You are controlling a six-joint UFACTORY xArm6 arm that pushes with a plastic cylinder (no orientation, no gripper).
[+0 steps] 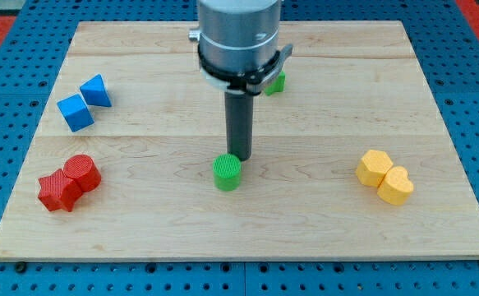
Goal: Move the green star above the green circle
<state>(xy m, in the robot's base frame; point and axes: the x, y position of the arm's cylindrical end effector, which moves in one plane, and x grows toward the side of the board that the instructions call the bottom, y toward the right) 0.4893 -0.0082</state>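
Note:
The green circle (227, 172) is a short green cylinder on the wooden board (321, 222), a little below the centre. My tip (241, 156) stands just at its upper right edge, touching or nearly so. The green star (275, 83) lies near the view's top, mostly hidden behind the arm's grey body (239, 37); only its right part shows. It lies above and to the right of the circle.
A blue cube (75, 112) and a blue triangle (97, 90) sit at the left. A red star (57, 191) and a red cylinder (82, 173) sit at the lower left. A yellow hexagon (375, 167) and a yellow heart (396, 186) sit at the right.

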